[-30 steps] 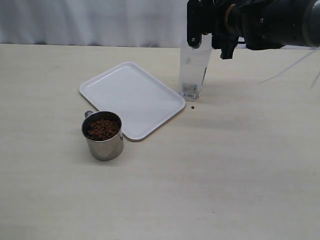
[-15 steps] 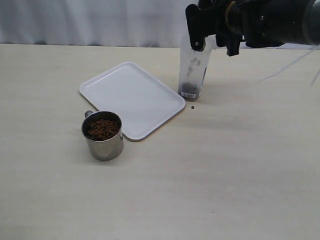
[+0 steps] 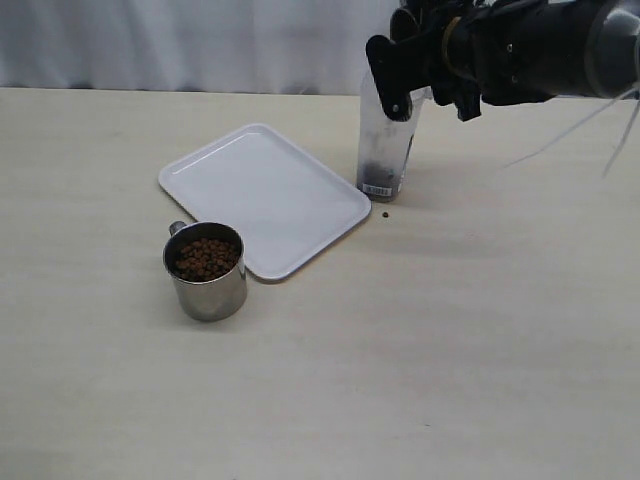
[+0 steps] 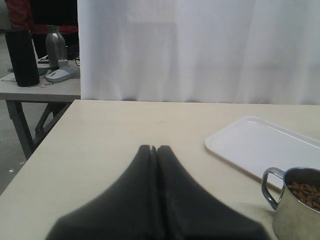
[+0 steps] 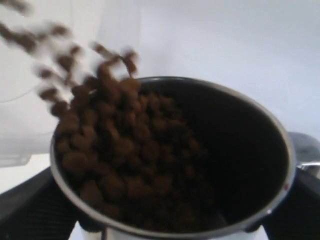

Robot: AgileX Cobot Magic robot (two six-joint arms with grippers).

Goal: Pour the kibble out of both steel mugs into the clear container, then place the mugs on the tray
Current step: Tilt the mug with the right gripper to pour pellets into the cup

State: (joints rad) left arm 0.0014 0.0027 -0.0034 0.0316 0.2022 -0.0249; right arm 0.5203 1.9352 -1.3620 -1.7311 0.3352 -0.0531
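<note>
The kibble [image 5: 125,155] spills over the lip of the tilted mug [image 5: 245,165]; in the right wrist view the pellets leaving the rim are blurred in the air, while a thick heap lies against the lower side of the mug's dark inside. The right gripper [image 3: 425,80] is clamped around this mug, with one dark finger [image 5: 30,205] showing on each side of the steel wall. In the exterior view the gripper hides nearly all of the mug and holds it at the rim of the clear container [image 3: 385,140], which stands upright on the table [image 3: 450,330] just beside the far right corner of the tray [image 3: 265,195]. A dark layer of pellets sits in the container's base, above its small label. One stray pellet [image 3: 386,214] lies on the table just in front of the container. The white tray lies flat and bare. At its near corner, close to the rim, stands the second mug [image 3: 207,272], upright, full of brown pellets, its handle turned towards the far left. The left gripper [image 4: 155,148] hovers high over the table to the left of that mug, well apart from it, with its jaws pressed together on nothing. A white curtain [image 3: 180,40] hangs behind the table.
</note>
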